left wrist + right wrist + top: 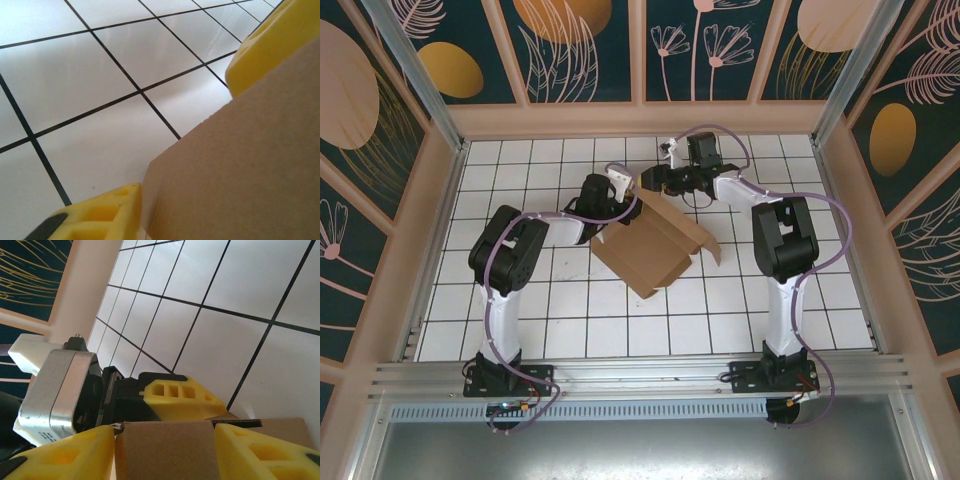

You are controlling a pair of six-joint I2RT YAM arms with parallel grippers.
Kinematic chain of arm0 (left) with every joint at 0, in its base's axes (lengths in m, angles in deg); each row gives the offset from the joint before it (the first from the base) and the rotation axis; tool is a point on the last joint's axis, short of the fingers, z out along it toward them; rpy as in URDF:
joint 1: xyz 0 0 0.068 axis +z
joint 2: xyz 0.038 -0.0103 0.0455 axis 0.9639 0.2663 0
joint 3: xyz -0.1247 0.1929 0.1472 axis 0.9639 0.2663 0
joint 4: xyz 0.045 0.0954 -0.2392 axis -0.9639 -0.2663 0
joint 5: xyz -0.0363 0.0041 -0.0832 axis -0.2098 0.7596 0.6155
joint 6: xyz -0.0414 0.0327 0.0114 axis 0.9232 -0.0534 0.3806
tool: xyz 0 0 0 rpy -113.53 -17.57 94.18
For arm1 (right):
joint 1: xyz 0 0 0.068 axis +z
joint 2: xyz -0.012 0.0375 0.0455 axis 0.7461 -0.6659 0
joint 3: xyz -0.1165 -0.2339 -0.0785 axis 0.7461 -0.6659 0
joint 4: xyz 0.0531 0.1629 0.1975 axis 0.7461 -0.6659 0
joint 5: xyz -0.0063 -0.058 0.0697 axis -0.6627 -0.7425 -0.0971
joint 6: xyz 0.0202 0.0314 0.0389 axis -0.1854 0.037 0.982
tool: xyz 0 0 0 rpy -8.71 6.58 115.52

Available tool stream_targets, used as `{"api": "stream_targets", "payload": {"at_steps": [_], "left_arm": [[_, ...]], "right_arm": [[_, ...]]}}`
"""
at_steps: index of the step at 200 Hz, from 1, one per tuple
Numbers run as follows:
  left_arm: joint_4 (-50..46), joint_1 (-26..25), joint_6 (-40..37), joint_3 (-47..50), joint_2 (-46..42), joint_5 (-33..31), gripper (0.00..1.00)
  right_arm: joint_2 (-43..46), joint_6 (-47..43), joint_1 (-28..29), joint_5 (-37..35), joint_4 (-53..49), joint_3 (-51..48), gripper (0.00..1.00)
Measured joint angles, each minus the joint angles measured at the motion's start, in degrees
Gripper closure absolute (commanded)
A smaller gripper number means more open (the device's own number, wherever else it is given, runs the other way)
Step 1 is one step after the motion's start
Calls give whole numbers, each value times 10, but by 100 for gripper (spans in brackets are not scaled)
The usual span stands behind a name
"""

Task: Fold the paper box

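The paper box (655, 245) is a brown cardboard sheet lying partly folded at the table's middle, with flaps raised along its far and right edges. Both grippers meet at its far corner. In the top view my left gripper (620, 188) reaches in from the left and my right gripper (655, 180) from the right. In the left wrist view the left gripper (182, 145) has its yellow fingers (100, 217) slightly apart with a cardboard panel (250, 165) across the gap. The right gripper (165, 442) straddles a cardboard flap (167, 450) that spans its gap. A left finger (177, 397) sits just behind that flap.
White tiled table (520, 300) with black grid lines, free on the near side and at both sides of the box. Peach walls (640, 118) with patterned panels enclose the table. A metal rail (640, 375) runs along the near edge by the arm bases.
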Motion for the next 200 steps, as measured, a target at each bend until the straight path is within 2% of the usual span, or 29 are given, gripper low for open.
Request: {"api": "stream_targets", "payload": {"at_steps": [39,76,151,200], "left_arm": [[-3,-3,0,-2,0,13,93],[-32,-6,-5,-14,-1,21,97],[-133,-8,-24,-3,-48,-10,93],[-99,-9,-12,55,-83,-19,82]], "right_arm": [[0,16,-8,5,12,-7,43],[0,26,-16,10,22,-15,39],[7,29,-17,31,34,-40,38],[9,26,-17,65,47,-59,39]]}}
